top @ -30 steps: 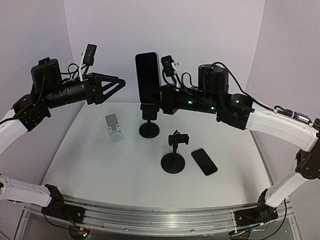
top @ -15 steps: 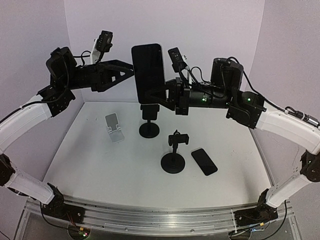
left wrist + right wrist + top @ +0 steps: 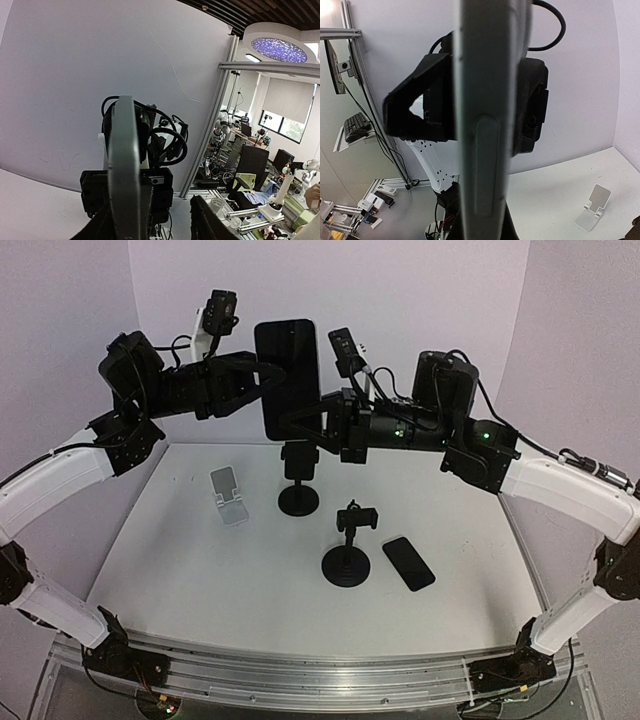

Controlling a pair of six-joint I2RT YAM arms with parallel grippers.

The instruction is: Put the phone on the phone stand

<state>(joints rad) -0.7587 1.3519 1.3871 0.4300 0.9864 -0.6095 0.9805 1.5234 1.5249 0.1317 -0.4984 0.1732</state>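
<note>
A black phone point(image 3: 287, 375) stands upright, its lower edge right over the clamp of a black phone stand point(image 3: 298, 475) at the back of the table; I cannot tell if they touch. My right gripper point(image 3: 292, 423) is shut on the phone's lower right side. In the right wrist view the phone's silver edge point(image 3: 485, 115) fills the middle, between the fingers point(image 3: 451, 231). My left gripper point(image 3: 268, 383) is open at the phone's left edge. In the left wrist view point(image 3: 155, 225) the phone point(image 3: 124, 165) stands between the fingers, close to the left one.
A second black stand point(image 3: 346, 545) with a small clamp stands mid-table. A second black phone point(image 3: 408, 562) lies flat to its right. A white folding stand point(image 3: 231, 495) sits to the left of the tall stand. White walls close the back and sides.
The right gripper has carried the phone slightly up and to the left. The left arm has swung in from the left and brought its open fingers up to the phone.
</note>
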